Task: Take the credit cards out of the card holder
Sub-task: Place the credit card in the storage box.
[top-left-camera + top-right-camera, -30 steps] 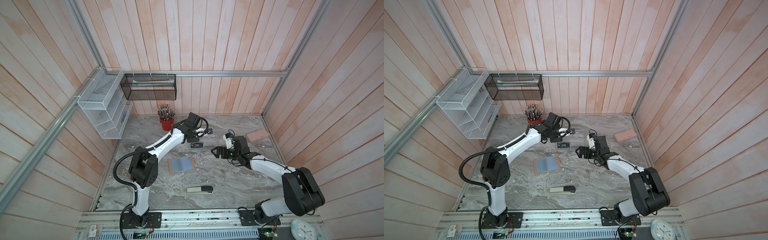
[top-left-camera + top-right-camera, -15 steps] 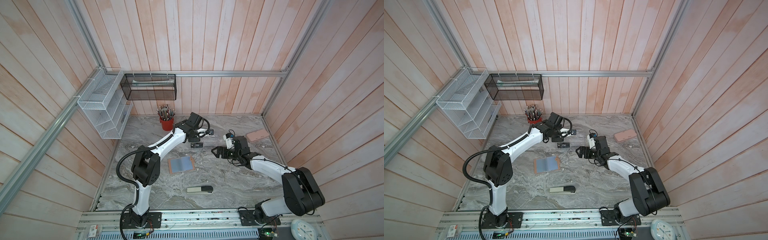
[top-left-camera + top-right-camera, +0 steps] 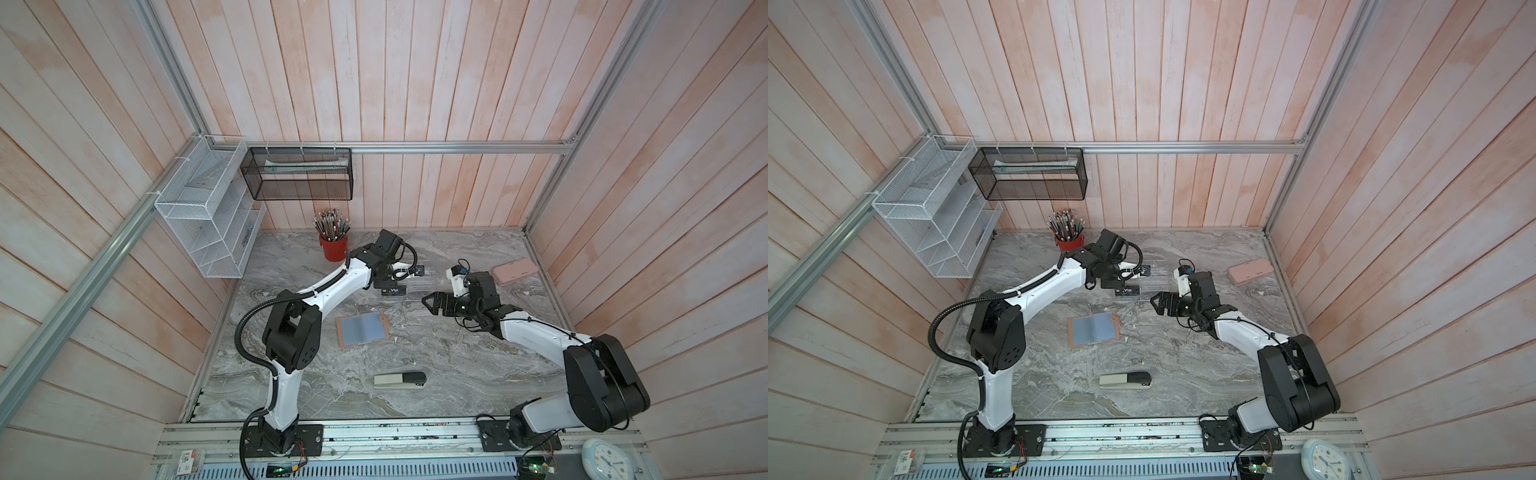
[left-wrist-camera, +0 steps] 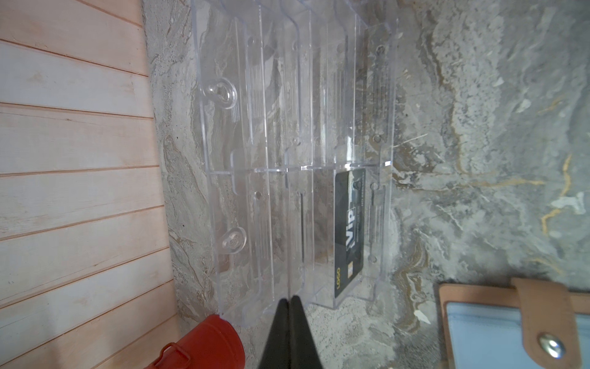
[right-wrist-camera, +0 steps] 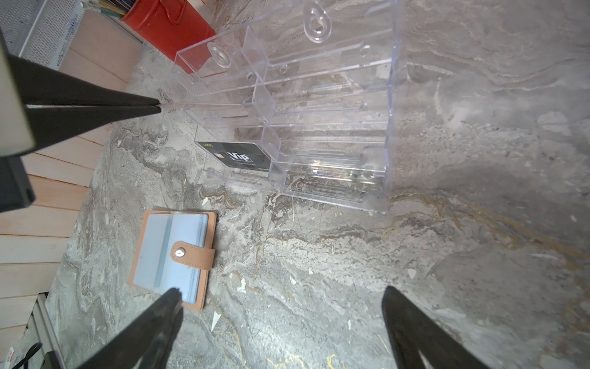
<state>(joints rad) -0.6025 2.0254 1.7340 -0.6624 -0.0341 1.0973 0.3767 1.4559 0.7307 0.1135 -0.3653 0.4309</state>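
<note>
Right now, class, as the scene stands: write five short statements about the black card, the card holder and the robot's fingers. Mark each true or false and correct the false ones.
1. The black VIP card sits in the clear acrylic rack. True.
2. The card holder is snapped shut. False: it lies open on the table, with its bluish sleeves facing up.
3. The right arm's fingers are spread wide, with nothing between them. True.
4. The left arm's fingers are wide apart. False: they are pressed together at the rack's edge.
5. The red pencil cup lies on its side. False: it stands upright near the back wall.
</note>
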